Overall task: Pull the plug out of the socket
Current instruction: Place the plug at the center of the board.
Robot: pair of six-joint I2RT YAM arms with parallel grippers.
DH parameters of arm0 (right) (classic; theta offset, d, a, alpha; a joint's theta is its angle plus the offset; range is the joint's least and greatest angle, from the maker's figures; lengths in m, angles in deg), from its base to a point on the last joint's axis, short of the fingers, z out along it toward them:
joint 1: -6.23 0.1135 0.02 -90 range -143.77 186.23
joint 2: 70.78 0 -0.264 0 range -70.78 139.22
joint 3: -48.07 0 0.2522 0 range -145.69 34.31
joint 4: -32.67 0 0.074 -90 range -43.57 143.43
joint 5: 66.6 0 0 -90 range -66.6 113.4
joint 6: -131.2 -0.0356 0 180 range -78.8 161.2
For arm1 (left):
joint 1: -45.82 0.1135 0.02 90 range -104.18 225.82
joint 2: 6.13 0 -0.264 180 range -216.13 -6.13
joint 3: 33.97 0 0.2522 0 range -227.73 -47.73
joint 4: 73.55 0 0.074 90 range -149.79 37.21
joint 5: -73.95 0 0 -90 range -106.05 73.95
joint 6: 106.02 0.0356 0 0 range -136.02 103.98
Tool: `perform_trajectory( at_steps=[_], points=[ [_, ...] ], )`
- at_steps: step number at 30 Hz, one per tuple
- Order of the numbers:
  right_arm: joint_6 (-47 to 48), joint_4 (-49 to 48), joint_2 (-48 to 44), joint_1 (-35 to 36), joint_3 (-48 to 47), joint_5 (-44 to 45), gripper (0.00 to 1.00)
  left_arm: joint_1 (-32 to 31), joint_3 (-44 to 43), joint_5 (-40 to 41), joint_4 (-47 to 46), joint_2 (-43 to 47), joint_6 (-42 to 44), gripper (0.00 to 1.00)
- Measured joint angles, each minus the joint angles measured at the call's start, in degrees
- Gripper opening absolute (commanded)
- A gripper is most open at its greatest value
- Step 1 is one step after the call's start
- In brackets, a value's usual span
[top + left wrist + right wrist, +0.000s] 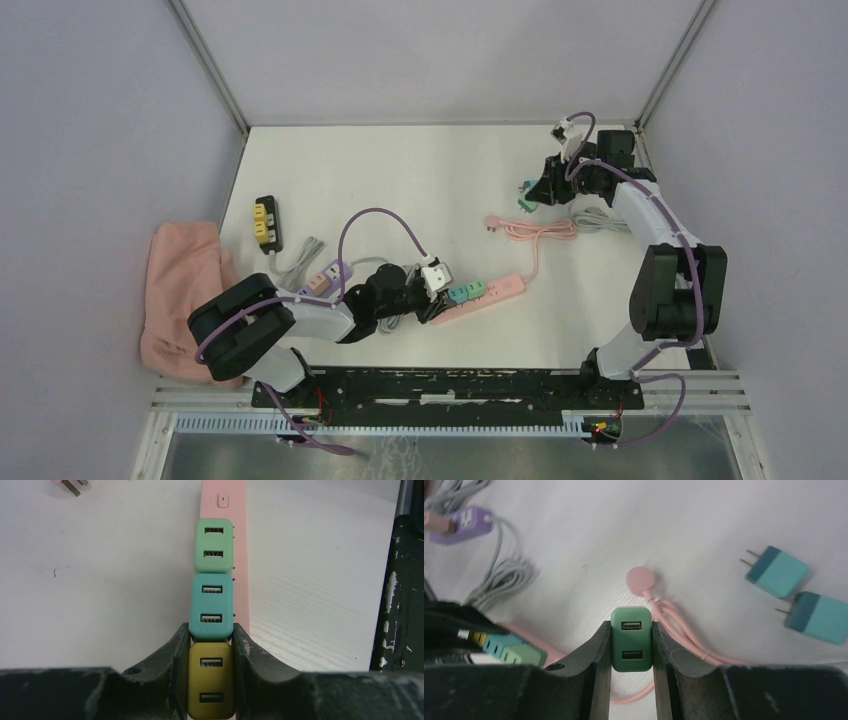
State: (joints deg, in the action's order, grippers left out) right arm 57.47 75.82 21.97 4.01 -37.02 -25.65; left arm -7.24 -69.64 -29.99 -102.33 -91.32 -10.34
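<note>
Pink power strip (241,585) on the white counter (100,590), toward the near edge: what does it carry?
— Three plugs in one row, touching end to end: a yellow plug (211,687) nearest the arm, then a teal plug (212,605), then a light-green plug (215,545).
— And the left claw (211,636)?
— Clamped on the yellow plug, one finger (180,655) at each side. The fingertips reach the near corners of the teal plug. The yellow plug sits in line on the strip.
— The right claw (631,630)?
— At the far right of the counter, well apart from the strip. It is closed on a dark-green plug (631,645), which is in no socket.
— What lies beneath it?
— A coiled pink cord (666,612) ending in a round pink plug head (641,578). To one side, two loose teal plugs (776,571) lie near each other with their prongs bare.
</note>
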Motion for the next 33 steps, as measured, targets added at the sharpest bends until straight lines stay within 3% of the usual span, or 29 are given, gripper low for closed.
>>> perform_trajectory(
  at_steps=[3, 7, 12, 18, 27, 33],
  points=[
    [-10.75, -6.97, 2.95, -0.11, -0.76, 6.97, 0.06, 0.0, 0.0, -0.04, 0.0, -0.02, 0.0, 0.03],
    [-18.36, -10.45, 11.06, -0.15, -4.61, 13.49, 0.19, 0.0, 0.0, -0.04, 0.0, -0.02, 0.0, 0.03],
    [-22.08, -10.58, 17.79, -0.2, -6.47, 17.92, 0.45, 0.0, 0.0, -0.07, 0.0, -0.02, 0.0, 0.03],
    [-23.12, -10.47, 19.65, -0.48, -7.93, 20.76, 0.68, 0.0, -0.07, -0.13, 0.02, -0.07, 0.02, 0.03],
    [-19.1, -8.81, 18.93, -2.05, -9.94, 22.49, 0.68, 0.02, -0.09, -0.15, 0.07, -0.07, 0.02, 0.03],
    [-8.41, -4.57, 6.49, -4.2, -6.75, 10.93, 0.67, 0.04, -0.11, -0.22, 0.02, -0.15, 0.0, 0.03]
  ],
)
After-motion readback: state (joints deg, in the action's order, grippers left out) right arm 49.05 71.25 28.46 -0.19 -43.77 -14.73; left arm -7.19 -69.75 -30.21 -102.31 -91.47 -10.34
